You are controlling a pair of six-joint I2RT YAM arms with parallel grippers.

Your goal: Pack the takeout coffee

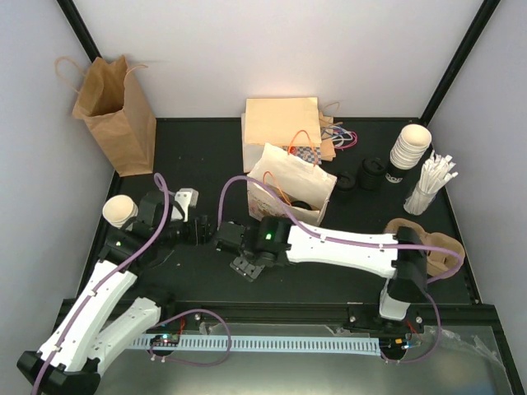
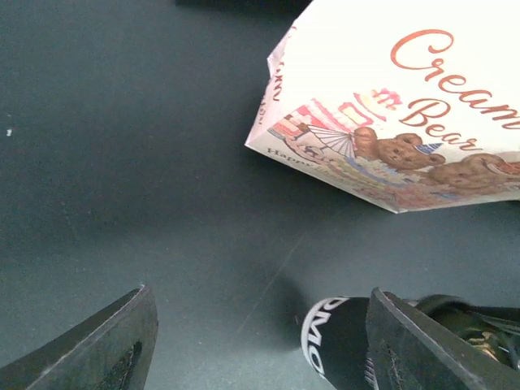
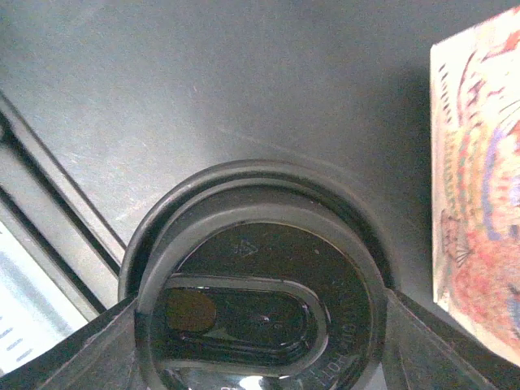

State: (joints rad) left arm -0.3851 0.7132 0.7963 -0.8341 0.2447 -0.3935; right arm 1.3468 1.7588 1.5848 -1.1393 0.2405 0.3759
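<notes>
Right gripper point(image 3: 260, 345), nearest, is closed on the coffee point(image 3: 260, 244) from above, its fingers point(image 3: 73, 357) pressing either side of the black lid point(image 3: 244, 313). The cup body below is dark with white lettering. Whether it rests on the table point(image 1: 189, 156) or hangs just over it cannot be told.

Left gripper point(image 2: 260, 349) is spread wide and empty, close by the right wrist.

Just beyond both stands the printed white bag point(image 1: 290, 183), mouth up, with orange handles point(image 1: 280, 191) drooping across the opening.

Likely risks:
- A hold on the lid alone could let the lid pop off and the cup fall.
- The cup could snag a handle or the thin rim and tip the unheld bag.
- The crowded arms could knock together
</notes>
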